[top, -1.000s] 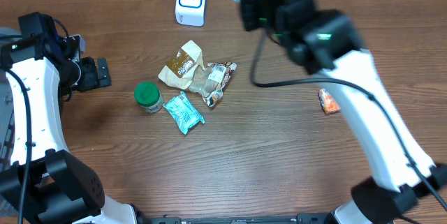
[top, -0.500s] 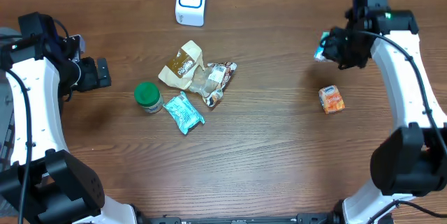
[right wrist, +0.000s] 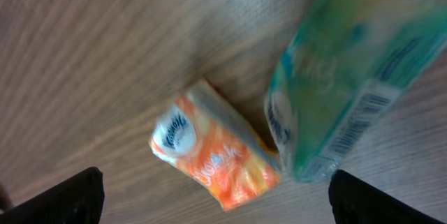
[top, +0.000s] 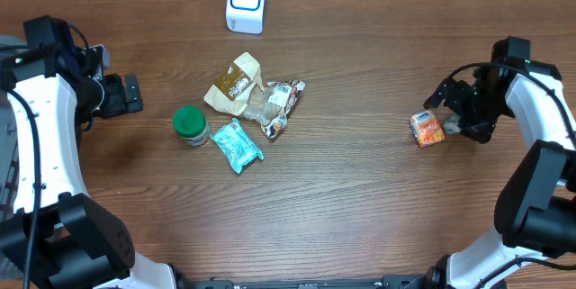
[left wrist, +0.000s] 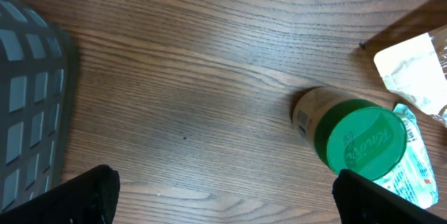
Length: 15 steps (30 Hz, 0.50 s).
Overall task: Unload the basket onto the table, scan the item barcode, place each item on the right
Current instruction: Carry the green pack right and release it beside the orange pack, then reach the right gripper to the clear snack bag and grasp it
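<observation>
1 second ago the right gripper (top: 453, 112) was up by the white scanner (top: 246, 2), holding a green-blue packet (right wrist: 335, 77). Now it is down at the right side with its fingers wide apart. The packet lies loose, touching the orange packet (top: 427, 130). So that item looks scanned and put away. The left gripper (top: 126, 95) waits with fingers apart too, near the green-lid jar (left wrist: 360, 144). 4 things in the middle look not yet scanned.
</observation>
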Motion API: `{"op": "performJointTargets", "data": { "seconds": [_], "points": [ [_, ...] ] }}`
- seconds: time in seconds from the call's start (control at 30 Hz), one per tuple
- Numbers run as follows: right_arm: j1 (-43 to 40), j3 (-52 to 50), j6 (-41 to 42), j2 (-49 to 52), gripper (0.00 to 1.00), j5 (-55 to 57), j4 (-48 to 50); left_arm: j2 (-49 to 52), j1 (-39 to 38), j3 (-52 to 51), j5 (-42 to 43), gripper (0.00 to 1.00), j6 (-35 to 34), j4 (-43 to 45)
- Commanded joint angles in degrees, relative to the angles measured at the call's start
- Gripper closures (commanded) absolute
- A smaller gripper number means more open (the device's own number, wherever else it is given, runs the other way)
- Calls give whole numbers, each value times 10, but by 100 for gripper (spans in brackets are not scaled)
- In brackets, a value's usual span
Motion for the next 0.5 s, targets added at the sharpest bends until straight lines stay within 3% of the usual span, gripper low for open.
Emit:
{"op": "performJointTargets", "data": {
  "seconds": [0.0,0.23,0.47],
  "points": [
    [12,80,-8,-7,0,-7,-41,-1,-2,1,4,1,-4,0],
    [87,260,-45,-7,0,-20,-102,-1,-2,1,4,0,-4,0],
    [234,262,-48,5,0,-73,-8,-1,-2,1,4,0,-4,0]
  ]
}}
